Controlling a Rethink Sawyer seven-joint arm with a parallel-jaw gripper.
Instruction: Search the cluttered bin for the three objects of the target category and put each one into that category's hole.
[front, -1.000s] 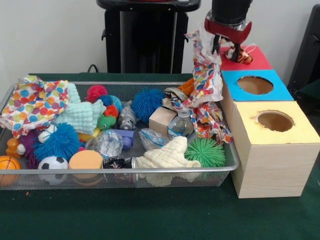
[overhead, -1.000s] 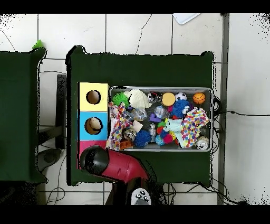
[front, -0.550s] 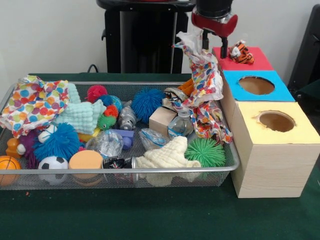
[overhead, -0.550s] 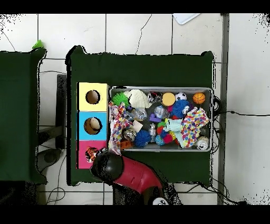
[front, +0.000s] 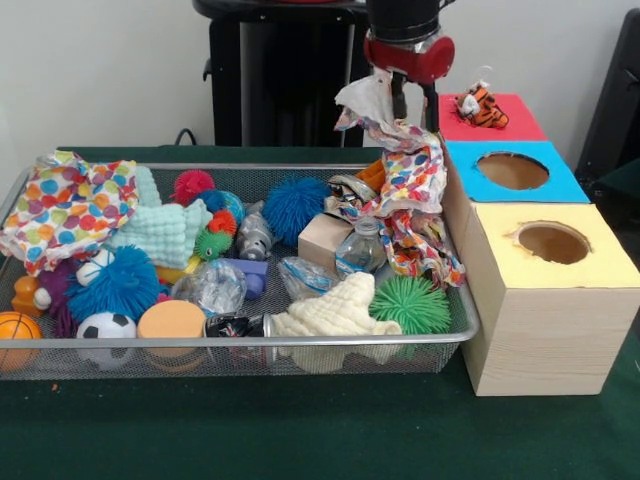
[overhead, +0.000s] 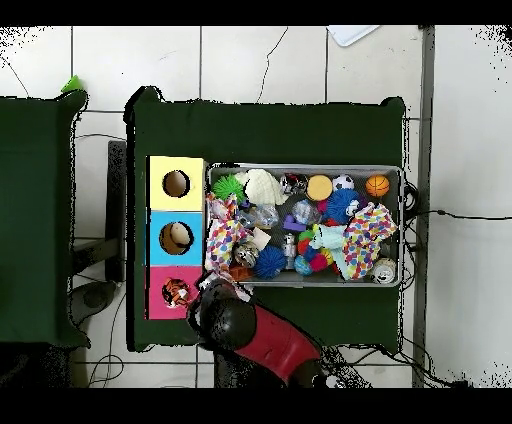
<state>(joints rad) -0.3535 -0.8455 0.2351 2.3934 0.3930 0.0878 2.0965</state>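
Change: the gripper (front: 405, 85) has moved from over the red-topped box leftward in the front view, to the bin's back right corner; the striped plush toy still sits on the red box.
Jaws: open, the upper end of a dotted cloth (front: 410, 175) caught on the dark fingers (front: 399, 100).
Dotted cloth: hangs from the gripper at upper centre of the front view and trails down into the right end of the bin, over a clear bottle (front: 362, 248).
Striped toy (front: 480, 106): orange, white and black, lying on the red top at the hole (overhead: 176, 293), upper right of the front view; in the overhead view it fills the opening.
Boxes: red (front: 520, 120) at the back, blue (front: 560, 180) in the middle, yellow (front: 610, 262) nearest, in a row touching the bin's right side.
Bin (front: 250, 343): wire mesh tray across the centre, full of spiky balls, cloths, small balls and a wooden block (front: 325, 240).
Arm (overhead: 262, 340): red and black, lower centre of the overhead view.
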